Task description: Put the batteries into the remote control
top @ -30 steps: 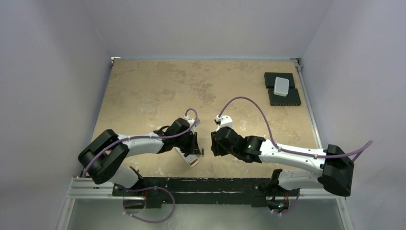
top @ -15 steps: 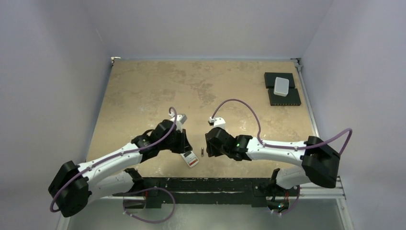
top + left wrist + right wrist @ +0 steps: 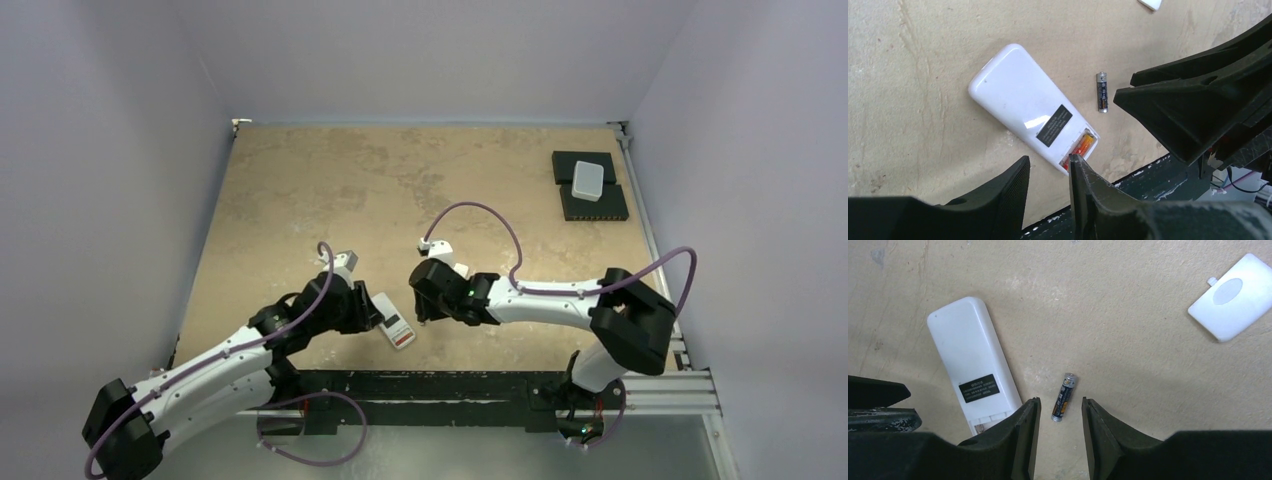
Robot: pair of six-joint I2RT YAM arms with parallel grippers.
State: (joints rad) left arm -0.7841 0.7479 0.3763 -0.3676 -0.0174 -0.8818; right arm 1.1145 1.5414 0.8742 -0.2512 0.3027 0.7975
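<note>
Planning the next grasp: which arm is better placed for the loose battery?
Right, probably: the right end effector, open, straddles the loose battery. The left end effector sits at the remote control, by its battery compartment.

The tan, mottled tabletop (image 3: 330, 190) carries a small white rectangular remote control (image 3: 1023, 107) lying face down near its front edge, with the dark label on its back facing up. Just beside it, not touching, lies one thin dark cylindrical battery (image 3: 1064, 396). A small white plastic cover (image 3: 1235, 295) lies farther off, and two flat black pads (image 3: 600, 208) sit near the far right corner.
</note>
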